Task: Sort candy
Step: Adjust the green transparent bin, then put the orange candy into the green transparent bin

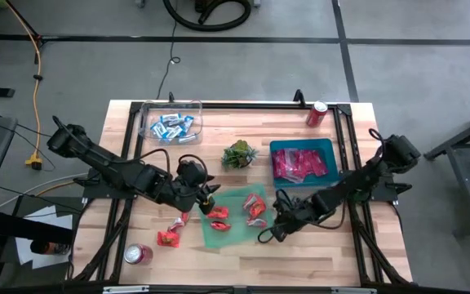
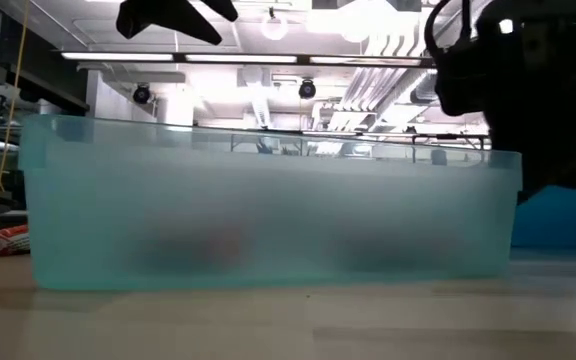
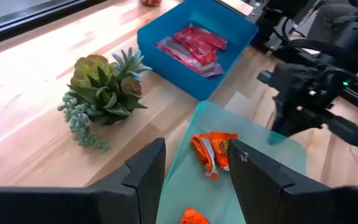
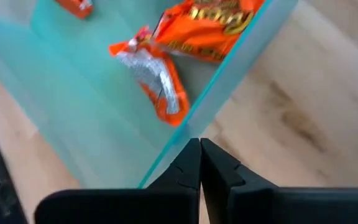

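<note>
We see the left gripper (image 1: 211, 198) at the left edge of the translucent green tray (image 1: 237, 237), its dark fingers (image 3: 146, 174) partly open with nothing between them. The right gripper (image 1: 262, 237) sits at the tray's right wall, jaws pressed fully together, holding nothing; its tips are right at the thin plastic rim.

Candy: crinkly, shiny orange wrappers (image 1: 254, 211) lie flat in the green tray, and more orange ones (image 1: 168, 238) lie on the bare wooden table (image 1: 333, 245) just left of it. Pink wrappers (image 1: 299, 162) fill the blue rectangular bin (image 1: 302, 144). Blue-and-white ones (image 1: 173, 126) sit in the clear bin (image 1: 147, 112). A spiky green succulent (image 1: 239, 153) stands between the bins. Two red cans (image 1: 316, 113) stand at opposite table corners.
</note>
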You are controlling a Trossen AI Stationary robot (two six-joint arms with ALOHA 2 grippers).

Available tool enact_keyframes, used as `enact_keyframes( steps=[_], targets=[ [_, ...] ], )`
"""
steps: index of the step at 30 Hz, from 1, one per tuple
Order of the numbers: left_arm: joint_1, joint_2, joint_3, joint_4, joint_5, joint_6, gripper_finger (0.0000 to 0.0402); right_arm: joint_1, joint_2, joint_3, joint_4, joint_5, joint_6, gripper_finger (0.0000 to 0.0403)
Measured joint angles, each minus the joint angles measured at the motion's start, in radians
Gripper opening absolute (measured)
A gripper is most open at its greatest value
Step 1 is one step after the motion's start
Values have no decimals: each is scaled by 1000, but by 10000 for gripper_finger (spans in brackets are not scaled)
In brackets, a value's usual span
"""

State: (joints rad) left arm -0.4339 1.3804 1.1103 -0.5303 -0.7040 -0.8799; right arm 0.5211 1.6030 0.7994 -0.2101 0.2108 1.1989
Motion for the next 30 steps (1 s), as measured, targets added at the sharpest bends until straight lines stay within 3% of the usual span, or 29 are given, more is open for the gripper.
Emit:
enact_keyframes(
  steps=[12,16,20,24,30],
  targets=[
    [0,0,0,-27,-3,-8,161,75,0,0,183,-17,-8,0],
    [0,0,0,-28,-4,-8,161,76,0,0,202,-80,-52,0],
    [2,-21,-1,-36,78,-1,161,91,-53,0,188,-113,-105,0],
    [14,-70,-1,-126,145,-61,161,90,-180,0,68,-12,-127,0],
    [9,-88,-1,-406,212,-340,161,88,-375,0,-165,186,-118,0]
  ],
)
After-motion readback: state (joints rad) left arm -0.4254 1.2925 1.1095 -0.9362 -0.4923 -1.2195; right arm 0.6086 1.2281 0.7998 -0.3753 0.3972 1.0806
